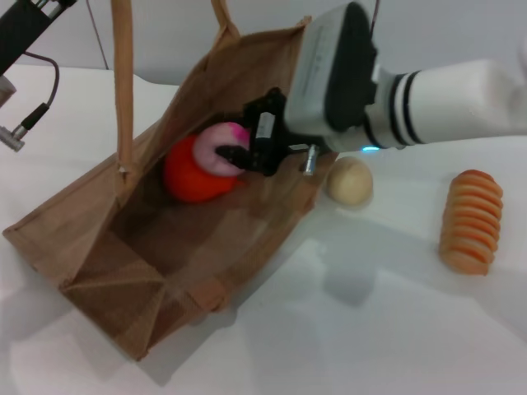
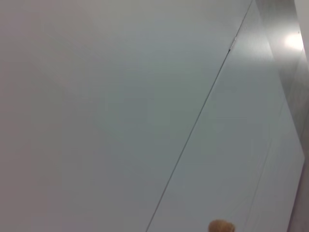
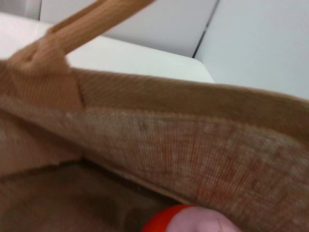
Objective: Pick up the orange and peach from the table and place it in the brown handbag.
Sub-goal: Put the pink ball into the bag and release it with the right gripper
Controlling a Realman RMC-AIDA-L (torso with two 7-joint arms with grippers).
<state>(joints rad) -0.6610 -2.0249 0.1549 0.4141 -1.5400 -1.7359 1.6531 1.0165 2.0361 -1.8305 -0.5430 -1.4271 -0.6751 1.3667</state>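
Observation:
The brown handbag (image 1: 140, 247) stands upright on the white table with its mouth open. The orange (image 1: 191, 181) rests inside it on the bottom. The pink peach (image 1: 216, 146) sits on top of the orange. My right gripper (image 1: 239, 155) reaches into the bag mouth, its black fingers closed on the peach. The right wrist view shows the bag's woven wall (image 3: 193, 145), with the orange (image 3: 161, 220) and the peach (image 3: 198, 223) at the edge. My left arm (image 1: 25, 25) stays at the far left corner; its gripper is out of view.
A small beige ball (image 1: 350, 181) lies just outside the bag beside my right gripper. A ridged orange-tan loaf (image 1: 471, 220) lies at the right. The bag's long handles (image 1: 123, 82) stand up at the back. A cable (image 1: 37, 115) hangs at the left edge.

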